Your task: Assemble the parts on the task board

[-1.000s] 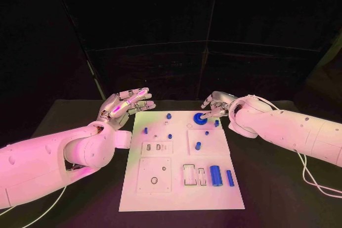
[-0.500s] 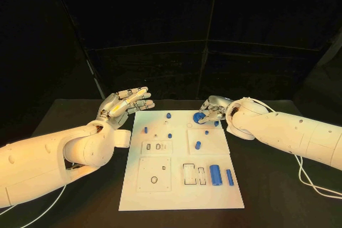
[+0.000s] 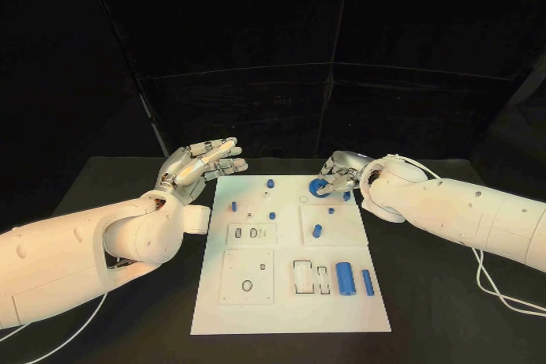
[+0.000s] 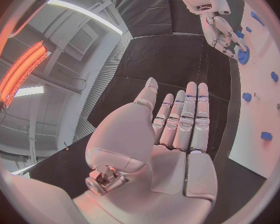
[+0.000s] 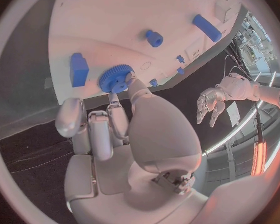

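right hand [image 3: 342,177] pinches blue gear [image 5: 116,77], far board edge, seemingly unseated | left hand [image 3: 203,166] spread, empty | near-right parts [image 3: 354,281] unplaced

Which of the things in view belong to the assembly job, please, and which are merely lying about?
Belonging to the job:
task board
blue gear, touched by the right hand
blue cylinders
small blue pegs

Just there:
black table
white cable
left hand, open, holding nothing

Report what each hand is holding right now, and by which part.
The right hand pinches the blue gear by its toothed rim, at the task board's far end. The left hand holds nothing.
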You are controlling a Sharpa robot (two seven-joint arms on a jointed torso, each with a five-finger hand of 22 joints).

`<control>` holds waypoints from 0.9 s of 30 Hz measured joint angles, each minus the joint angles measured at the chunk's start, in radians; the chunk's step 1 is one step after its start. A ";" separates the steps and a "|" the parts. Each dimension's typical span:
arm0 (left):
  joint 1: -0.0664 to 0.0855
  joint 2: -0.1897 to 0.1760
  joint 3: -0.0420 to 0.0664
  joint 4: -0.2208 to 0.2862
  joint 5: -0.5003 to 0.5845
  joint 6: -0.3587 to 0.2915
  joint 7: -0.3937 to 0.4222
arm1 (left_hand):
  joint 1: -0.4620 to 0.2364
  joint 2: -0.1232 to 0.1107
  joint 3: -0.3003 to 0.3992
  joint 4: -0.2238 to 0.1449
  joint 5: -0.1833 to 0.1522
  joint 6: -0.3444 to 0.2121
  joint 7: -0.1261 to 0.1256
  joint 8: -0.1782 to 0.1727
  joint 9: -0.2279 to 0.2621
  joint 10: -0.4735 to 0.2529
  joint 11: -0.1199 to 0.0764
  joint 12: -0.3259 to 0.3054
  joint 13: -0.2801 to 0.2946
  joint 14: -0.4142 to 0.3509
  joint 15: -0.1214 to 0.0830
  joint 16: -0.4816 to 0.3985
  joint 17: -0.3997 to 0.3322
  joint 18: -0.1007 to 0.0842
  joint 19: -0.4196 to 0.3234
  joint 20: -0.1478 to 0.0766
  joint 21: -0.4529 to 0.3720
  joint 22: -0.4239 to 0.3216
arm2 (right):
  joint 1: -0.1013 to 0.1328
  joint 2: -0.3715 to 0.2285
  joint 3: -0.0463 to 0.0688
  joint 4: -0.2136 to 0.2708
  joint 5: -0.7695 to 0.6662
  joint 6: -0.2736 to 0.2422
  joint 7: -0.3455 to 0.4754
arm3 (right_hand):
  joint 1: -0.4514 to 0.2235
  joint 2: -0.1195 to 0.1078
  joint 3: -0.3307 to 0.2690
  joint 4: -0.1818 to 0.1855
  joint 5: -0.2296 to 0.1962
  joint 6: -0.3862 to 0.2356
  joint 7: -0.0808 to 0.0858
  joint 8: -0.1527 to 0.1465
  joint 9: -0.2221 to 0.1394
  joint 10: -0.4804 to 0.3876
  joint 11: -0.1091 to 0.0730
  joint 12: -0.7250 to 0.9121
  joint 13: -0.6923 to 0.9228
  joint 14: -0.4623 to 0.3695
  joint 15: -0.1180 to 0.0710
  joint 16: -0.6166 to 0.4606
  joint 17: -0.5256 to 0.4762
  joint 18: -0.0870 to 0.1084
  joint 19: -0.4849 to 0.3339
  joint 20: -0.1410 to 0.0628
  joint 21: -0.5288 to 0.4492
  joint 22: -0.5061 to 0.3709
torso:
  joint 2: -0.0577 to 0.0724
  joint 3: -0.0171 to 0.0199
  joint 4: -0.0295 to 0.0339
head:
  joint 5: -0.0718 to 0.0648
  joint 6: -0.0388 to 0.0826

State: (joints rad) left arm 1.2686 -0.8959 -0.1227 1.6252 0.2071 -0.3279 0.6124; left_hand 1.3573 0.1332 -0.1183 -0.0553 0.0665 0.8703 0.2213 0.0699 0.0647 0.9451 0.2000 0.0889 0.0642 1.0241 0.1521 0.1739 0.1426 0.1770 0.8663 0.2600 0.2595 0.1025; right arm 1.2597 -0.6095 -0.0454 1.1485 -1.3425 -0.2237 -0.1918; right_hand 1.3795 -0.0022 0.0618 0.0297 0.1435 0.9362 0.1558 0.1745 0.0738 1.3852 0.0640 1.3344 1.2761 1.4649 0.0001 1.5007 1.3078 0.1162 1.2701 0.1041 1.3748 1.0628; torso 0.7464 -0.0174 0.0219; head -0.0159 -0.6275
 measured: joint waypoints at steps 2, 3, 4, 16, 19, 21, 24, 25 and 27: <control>0.000 0.000 0.000 0.000 0.000 0.000 0.000 | 0.000 0.000 0.000 0.000 0.000 0.000 0.000 0.000 0.000 0.000 0.000 0.000 0.000 0.000 0.000 0.000 0.000 0.000 0.000 0.000 0.000 0.000 | -0.001 0.000 0.000 0.002 -0.004 -0.007 0.001 | 0.014 0.013 0.020 -0.010 -0.018 0.027 -0.008 0.014 0.004 0.007 -0.007 0.008 0.014 0.001 -0.008 0.004 0.000 0.000 0.006 -0.006 0.000 0.003 | 0.000 0.0001 -0.0003 | 0.000 -0.001; 0.000 0.001 0.000 0.000 0.000 0.001 -0.001 | 0.000 0.000 0.000 0.000 0.000 0.000 0.000 0.000 0.000 0.000 0.000 0.000 0.000 0.000 0.000 0.000 0.000 0.000 0.003 0.003 0.000 -0.001 | -0.002 0.000 0.000 0.003 -0.007 -0.012 0.001 | 0.018 0.016 0.030 -0.016 -0.020 0.030 -0.008 0.016 0.004 0.010 -0.010 0.008 0.018 0.001 -0.012 0.004 0.000 0.000 0.006 -0.006 0.000 0.005 | 0.000 0.0002 -0.0003 | 0.000 -0.001; 0.000 0.001 0.000 -0.001 0.000 0.001 -0.001 | 0.000 0.000 0.000 0.000 0.000 0.000 0.000 0.000 0.000 0.000 0.000 0.000 0.000 0.000 0.000 0.000 0.000 0.000 0.003 0.003 0.000 -0.001 | -0.002 0.000 -0.001 0.004 -0.008 -0.016 0.001 | 0.024 0.019 0.039 -0.023 -0.027 0.032 -0.006 0.018 0.004 0.012 -0.012 0.013 0.021 0.002 -0.013 0.004 0.000 0.000 0.008 -0.008 0.004 0.008 | 0.000 0.0003 -0.0003 | 0.000 -0.001; 0.000 -0.001 0.000 -0.002 0.000 0.003 -0.004 | 0.000 0.000 0.000 0.000 0.000 0.000 0.000 -0.004 -0.001 0.000 0.000 0.000 0.000 0.000 0.000 0.000 0.000 0.000 0.003 0.003 0.000 -0.001 | -0.008 -0.015 -0.004 0.054 -0.031 -0.085 0.006 | 0.043 0.030 0.086 -0.045 -0.060 0.033 -0.005 0.018 0.003 0.021 -0.021 0.025 0.035 0.002 -0.020 0.004 0.000 0.000 0.017 -0.017 0.004 0.014 | 0.000 0.0006 -0.0004 | 0.005 0.001; 0.000 -0.001 0.000 -0.002 0.000 0.003 -0.005 | 0.000 0.000 0.000 0.000 0.000 -0.007 0.000 -0.004 -0.001 0.000 0.000 -0.004 0.000 0.000 0.000 0.000 0.000 0.000 0.003 0.003 0.000 -0.001 | -0.008 -0.021 -0.004 0.095 -0.031 -0.101 0.007 | 0.043 0.030 0.087 -0.044 -0.062 0.033 -0.005 0.018 0.003 0.023 -0.023 0.025 0.035 0.002 -0.020 0.004 0.000 0.000 0.017 -0.017 0.004 0.015 | 0.000 0.0006 -0.0008 | 0.007 0.002; 0.000 -0.001 0.000 -0.001 0.000 0.003 -0.005 | 0.000 0.000 0.000 0.000 0.000 -0.008 0.000 -0.004 -0.001 0.000 0.000 -0.004 0.000 0.000 0.000 0.000 0.000 0.000 0.003 0.003 0.000 -0.002 | -0.008 -0.021 -0.004 0.126 -0.030 -0.111 0.007 | 0.041 0.032 0.088 -0.044 -0.061 0.033 -0.005 0.018 0.003 0.023 -0.023 0.025 0.034 0.002 -0.020 0.004 0.000 0.000 0.017 -0.017 0.004 0.016 | 0.000 0.0006 -0.0008 | 0.007 0.004; 0.000 -0.001 0.000 -0.001 0.000 0.003 -0.005 | -0.004 0.004 0.000 0.000 0.000 -0.008 0.000 -0.004 -0.001 0.000 0.000 -0.004 0.000 0.000 0.000 0.000 0.001 0.000 0.003 0.003 0.000 -0.003 | -0.008 -0.012 -0.004 0.151 -0.029 -0.122 0.004 | 0.040 0.033 0.088 -0.044 -0.054 0.033 -0.005 0.018 0.003 0.023 -0.023 0.025 0.034 0.002 -0.020 0.004 0.000 0.000 0.017 -0.017 0.004 0.016 | 0.000 0.0001 -0.0008 | 0.007 0.005; 0.000 -0.001 0.000 0.000 0.000 0.003 -0.005 | -0.004 0.004 0.003 -0.003 0.000 -0.008 0.000 -0.004 -0.001 0.000 0.000 -0.004 0.000 0.000 0.000 0.000 0.001 0.000 0.003 0.003 0.000 -0.003 | -0.008 -0.006 -0.004 0.158 -0.030 -0.127 0.003 | 0.038 0.031 0.088 -0.044 -0.054 0.033 -0.005 0.018 0.003 0.023 -0.023 0.025 0.034 0.002 -0.020 0.004 0.000 0.000 0.017 -0.017 0.004 0.016 | 0.000 0.0000 -0.0008 | 0.008 0.005; 0.000 0.000 0.000 0.000 0.000 0.003 -0.005 | -0.004 0.004 0.003 -0.003 0.000 -0.008 0.000 -0.004 -0.001 0.000 0.000 -0.004 0.000 0.000 0.000 0.000 0.001 0.000 0.003 0.003 0.000 -0.003 | -0.008 0.011 -0.004 0.170 -0.036 -0.137 0.000 | 0.026 0.033 0.088 -0.044 -0.054 0.033 -0.005 0.018 0.003 0.023 -0.023 0.025 0.032 0.002 -0.020 0.004 0.000 0.000 0.017 -0.017 0.004 0.016 | 0.000 0.0000 -0.0005 | 0.008 0.007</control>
State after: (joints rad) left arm 1.2686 -0.8961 -0.1227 1.6249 0.2074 -0.3246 0.6069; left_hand 1.3532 0.1374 -0.1156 -0.0580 0.0665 0.8627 0.2213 0.0662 0.0637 0.9451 0.2000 0.0851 0.0642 1.0241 0.1521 0.1739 0.1434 0.1771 0.8691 0.2628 0.2596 0.0997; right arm 1.2514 -0.5988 -0.0494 1.3188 -1.3780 -0.3602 -0.1922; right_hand 1.4059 0.0304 0.1493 -0.0142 0.0900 0.9689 0.1506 0.1924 0.0772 1.4080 0.0411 1.3592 1.3083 1.4670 -0.0200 1.5044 1.3076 0.1162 1.2869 0.0872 1.3786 1.0790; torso 0.7465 -0.0174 0.0214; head -0.0083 -0.6209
